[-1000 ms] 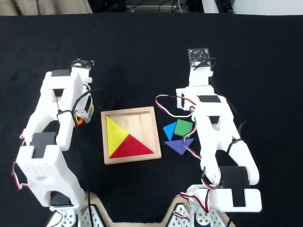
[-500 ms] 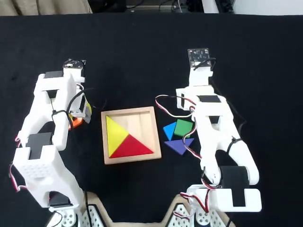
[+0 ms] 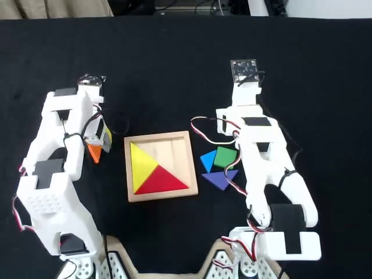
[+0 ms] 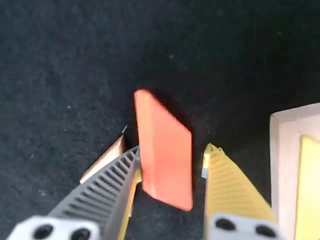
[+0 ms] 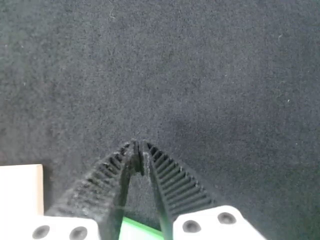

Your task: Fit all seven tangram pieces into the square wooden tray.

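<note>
The square wooden tray [image 3: 158, 137] lies mid-table with a yellow triangle [image 3: 142, 165] and a red triangle [image 3: 164, 180] inside it. Left of the tray, my left gripper [image 3: 96, 145] is part open around an orange piece [image 3: 94, 153]. In the left wrist view that orange piece [image 4: 165, 165] lies between the grey and yellow fingers of the left gripper [image 4: 172, 149], close to the tray's edge [image 4: 287, 150]. Blue [image 3: 207, 161], green [image 3: 225, 156] and purple [image 3: 220, 180] pieces lie right of the tray, partly under the right arm. My right gripper [image 5: 139, 150] is shut on nothing above the cloth.
Black cloth covers the table, with open room behind the tray and at both far sides. The right arm's red and white cables [image 3: 203, 131] loop near the tray's far right corner. A pale tan sliver [image 4: 102, 160] shows beside the grey finger.
The left arm swung a little to the left, and the orange piece in its gripper now sits slightly nearer the table's front. The right arm has kept still.
</note>
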